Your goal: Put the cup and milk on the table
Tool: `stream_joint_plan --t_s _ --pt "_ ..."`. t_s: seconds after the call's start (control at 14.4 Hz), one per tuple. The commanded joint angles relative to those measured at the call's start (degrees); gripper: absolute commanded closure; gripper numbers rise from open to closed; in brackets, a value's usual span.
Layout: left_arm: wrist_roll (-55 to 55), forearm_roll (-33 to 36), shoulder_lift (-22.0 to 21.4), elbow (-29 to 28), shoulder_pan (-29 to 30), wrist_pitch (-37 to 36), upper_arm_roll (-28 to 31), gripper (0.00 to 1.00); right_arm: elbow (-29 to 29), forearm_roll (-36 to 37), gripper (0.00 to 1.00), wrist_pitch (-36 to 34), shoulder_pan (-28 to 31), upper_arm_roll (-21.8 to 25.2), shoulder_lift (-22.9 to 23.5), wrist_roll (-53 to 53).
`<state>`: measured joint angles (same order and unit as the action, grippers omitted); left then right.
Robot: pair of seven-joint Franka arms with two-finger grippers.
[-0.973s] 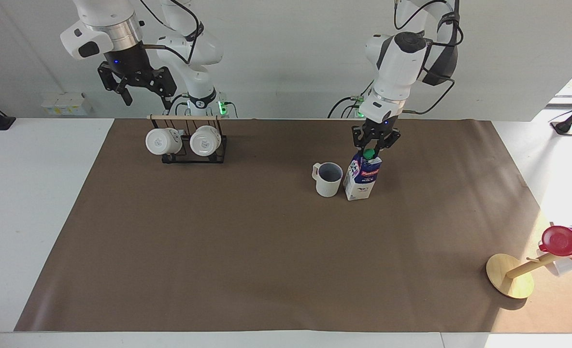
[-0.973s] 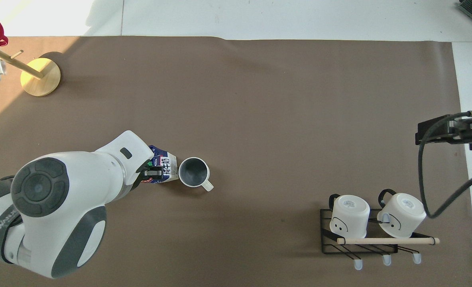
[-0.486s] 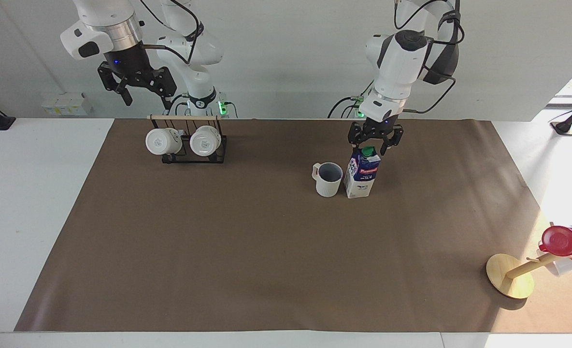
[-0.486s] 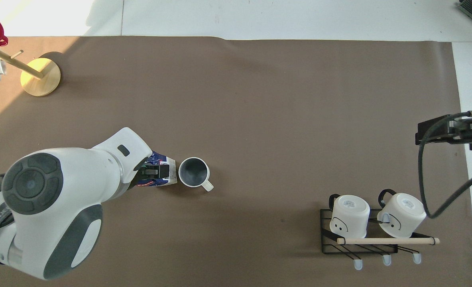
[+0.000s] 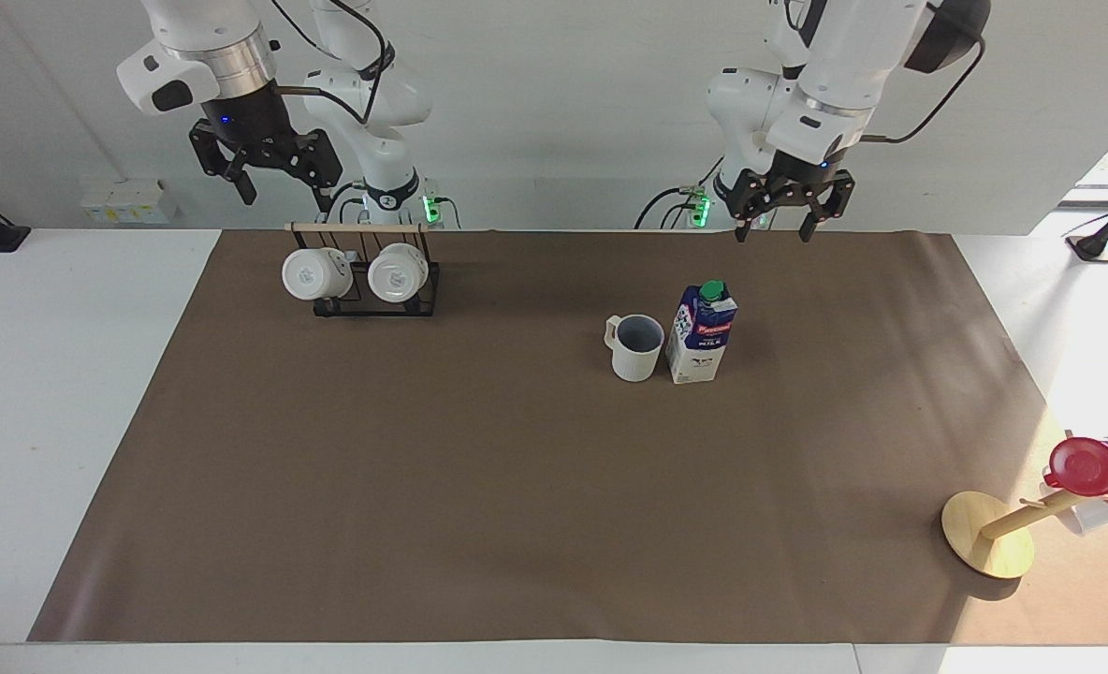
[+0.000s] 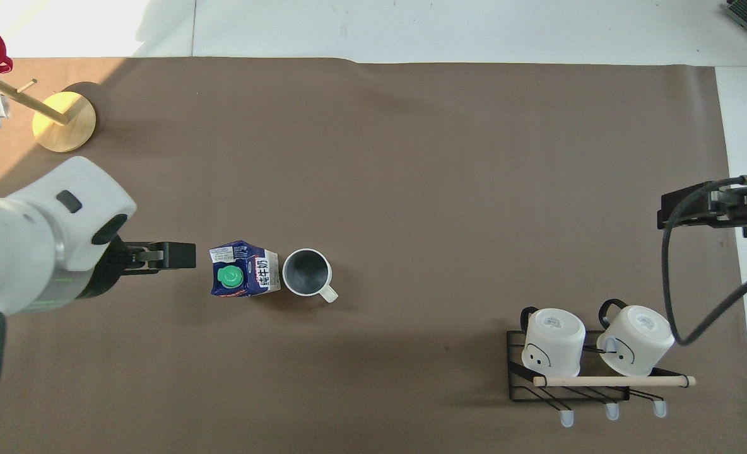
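The cream-white ribbed cup (image 5: 635,347) (image 6: 307,273) stands upright on the brown mat of the table (image 5: 479,487) (image 6: 411,176). The blue-and-white milk carton (image 5: 702,332) (image 6: 243,277) with a green cap stands upright beside it, toward the left arm's end, almost touching it. My left gripper (image 5: 777,227) (image 6: 181,256) is open and empty, raised well above the mat, clear of the carton. My right gripper (image 5: 287,192) (image 6: 695,208) is open and empty, held high over the mug rack, waiting.
A black wire rack (image 5: 367,281) (image 6: 575,372) with a wooden bar holds two white mugs near the right arm's base. A wooden mug tree (image 5: 989,534) (image 6: 61,113) with a red cup (image 5: 1083,465) stands at the corner farthest from the robots, at the left arm's end.
My left gripper let go of the milk carton, opened, then rose and pulled away toward its own base. The carton now stands upright alone. The right arm has not moved.
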<state>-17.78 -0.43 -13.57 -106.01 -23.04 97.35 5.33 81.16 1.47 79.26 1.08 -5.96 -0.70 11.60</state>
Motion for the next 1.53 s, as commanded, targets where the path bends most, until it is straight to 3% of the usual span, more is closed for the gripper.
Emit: stream_joint_plan --t_s 0.0,0.42,0.83,1.46 --pt "5.2 -0.5 0.5 5.7 5.6 -6.7 -0.1 0.0 0.5 -1.0 0.0 0.2 0.9 -0.3 -0.6 -0.9" --pt "10.6 0.0 1.0 10.6 14.2 -10.4 -0.1 0.0 0.6 -1.0 0.0 0.0 1.6 -0.2 -0.7 -1.1" --pt "10.7 0.2 5.9 18.0 14.5 -15.9 -0.1 0.0 0.6 -1.0 0.0 0.3 1.6 -0.2 -0.6 -1.3" --pt "16.1 0.1 5.6 18.2 17.9 -16.6 -0.4 0.0 0.6 -1.0 0.0 0.2 1.6 -0.2 -0.7 -0.8"
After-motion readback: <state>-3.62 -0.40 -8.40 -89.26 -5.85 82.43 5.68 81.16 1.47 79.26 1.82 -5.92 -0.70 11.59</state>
